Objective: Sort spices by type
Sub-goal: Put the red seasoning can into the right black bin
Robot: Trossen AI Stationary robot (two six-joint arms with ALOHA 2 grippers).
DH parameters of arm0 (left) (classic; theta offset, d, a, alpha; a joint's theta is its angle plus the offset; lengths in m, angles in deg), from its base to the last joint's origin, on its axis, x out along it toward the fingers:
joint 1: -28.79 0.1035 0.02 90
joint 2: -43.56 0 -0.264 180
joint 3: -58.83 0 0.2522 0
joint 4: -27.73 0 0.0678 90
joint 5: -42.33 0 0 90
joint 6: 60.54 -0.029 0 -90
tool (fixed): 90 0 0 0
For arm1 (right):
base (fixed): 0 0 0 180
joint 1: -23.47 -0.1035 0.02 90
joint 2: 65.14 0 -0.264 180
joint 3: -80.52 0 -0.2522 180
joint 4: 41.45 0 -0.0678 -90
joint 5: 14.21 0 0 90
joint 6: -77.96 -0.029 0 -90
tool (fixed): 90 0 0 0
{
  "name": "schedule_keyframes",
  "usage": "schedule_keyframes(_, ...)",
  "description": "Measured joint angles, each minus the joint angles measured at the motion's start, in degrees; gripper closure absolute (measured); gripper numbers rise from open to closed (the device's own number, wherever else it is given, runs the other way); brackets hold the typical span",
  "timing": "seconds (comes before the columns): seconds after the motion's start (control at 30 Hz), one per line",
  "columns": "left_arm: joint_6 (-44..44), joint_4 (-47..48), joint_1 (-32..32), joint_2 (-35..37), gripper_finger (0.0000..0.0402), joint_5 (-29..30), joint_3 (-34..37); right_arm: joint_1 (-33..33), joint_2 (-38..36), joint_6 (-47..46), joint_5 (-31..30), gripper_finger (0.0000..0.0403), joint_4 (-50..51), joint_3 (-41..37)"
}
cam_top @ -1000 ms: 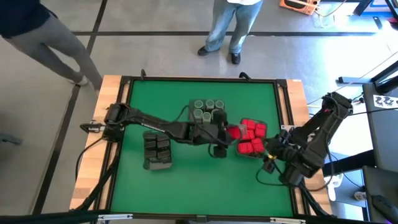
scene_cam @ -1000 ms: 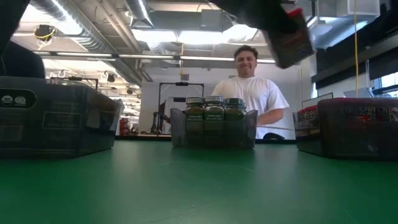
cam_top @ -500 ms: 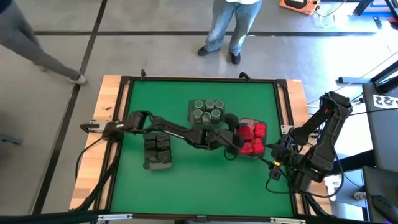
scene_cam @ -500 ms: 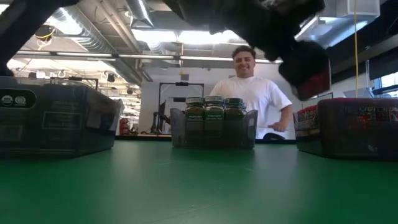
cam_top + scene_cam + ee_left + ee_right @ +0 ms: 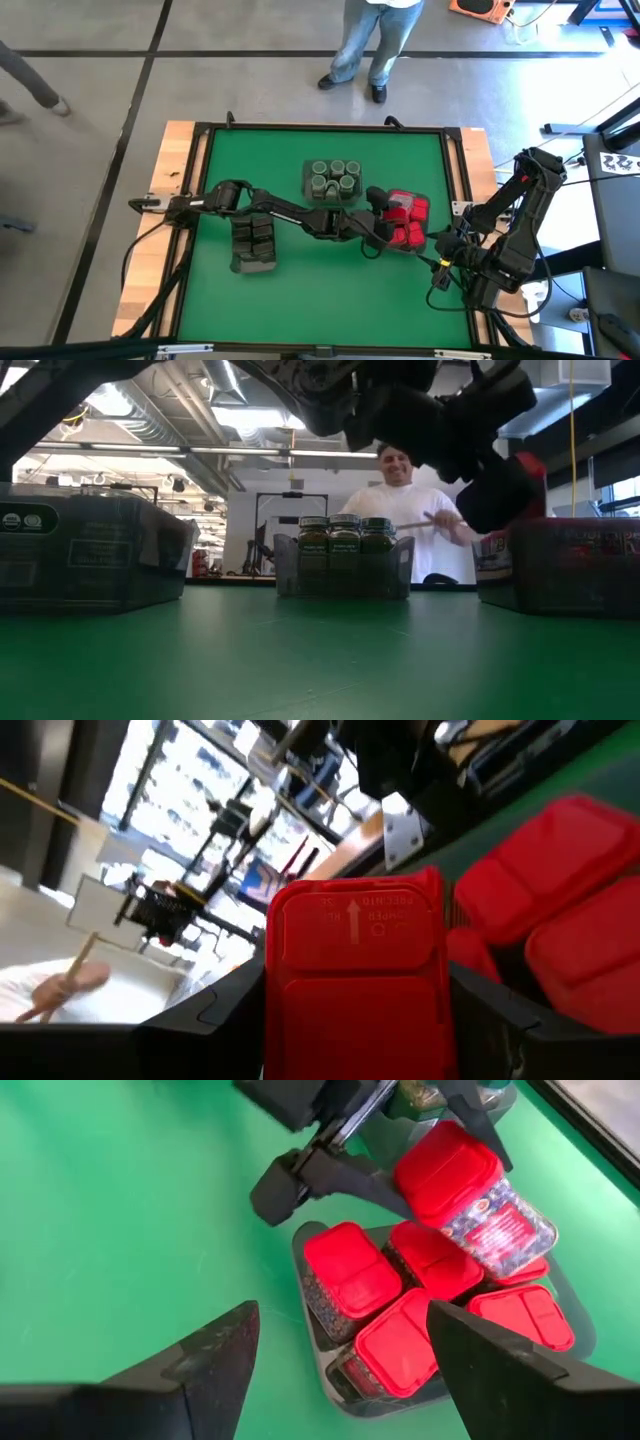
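My left gripper is shut on a red-lidded spice box and holds it just above the grey tray of several red boxes at the table's right middle. In the low view the gripper hangs dark at the upper right, with a bit of the red box beside it. Round grey-green jars stand in a tray at the far middle, and dark grey tins in a tray at the left. My right gripper is open and empty, near the table's right edge, beside the red tray. My left gripper pinches the red box between its two fingers, one on each side of the lid end. The fingers come slanting down from the table's left. The box is lifted clear of the tray and tilted, its lid toward the gripper and its clear body pointing away and down.
The three grey trays stand on the green mat, which has bare room along its near side. A person in a white shirt stands beyond the far edge. Wooden borders frame the mat.
My left gripper has carried the red box toward the table's right edge and down, from beside the jar tray to just above the red boxes' tray. My right gripper has drawn back a little toward the near right corner.
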Motion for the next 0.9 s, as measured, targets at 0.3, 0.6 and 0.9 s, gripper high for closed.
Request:
schedule_keyframes(0.3, -3.5, -0.7, 0.1, 0.0, 0.0181, -0.5, 0.0, 0.0, 0.0, 0.0, -0.7, 0.0114, 0.0, 0.0)
schedule_keyframes(0.6, -2.1, -3.6, -3.2, 1.4, 0.0179, 1.4, -0.1, 0.0, 0.0, 0.0, -0.7, 0.0114, 0.3, 0.0)
schedule_keyframes(0.9, 0.3, -0.8, -1.2, 1.1, 0.0178, -4.7, 0.0, 0.0, 0.0, 0.0, -0.7, 0.0114, 0.1, 0.0)
